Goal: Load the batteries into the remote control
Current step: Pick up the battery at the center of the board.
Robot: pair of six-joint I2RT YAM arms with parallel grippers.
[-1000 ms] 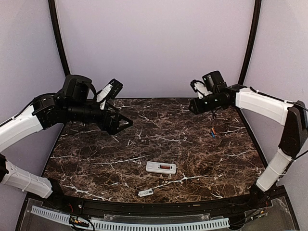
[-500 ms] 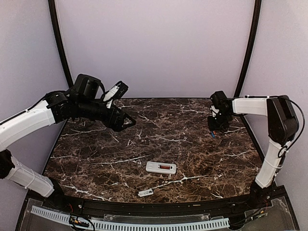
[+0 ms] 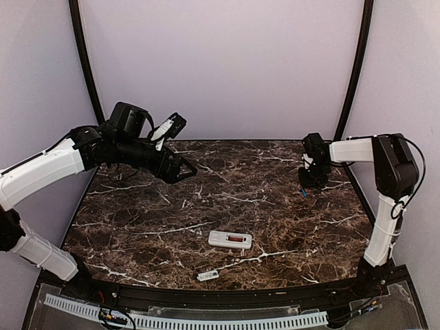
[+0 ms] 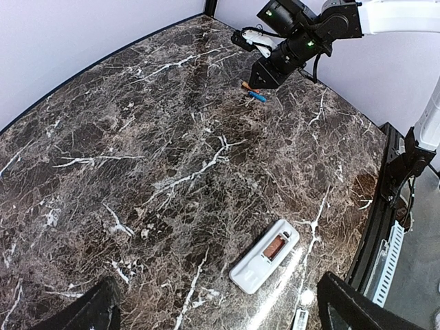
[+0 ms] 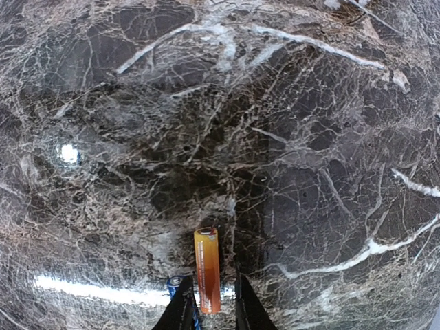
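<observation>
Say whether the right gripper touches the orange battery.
Cannot tell: in the right wrist view the right gripper straddles the orange battery, but contact is unclear.

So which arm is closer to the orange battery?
Right. The right gripper is down over the orange battery, straddling it; the left gripper hangs far off, raised at the opposite side.

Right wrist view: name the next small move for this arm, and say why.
Probably close the right end effector on the orange battery: its open fingers straddle the battery's near end. The blue battery lies right beside one finger, so close gently to avoid nudging it.
</observation>
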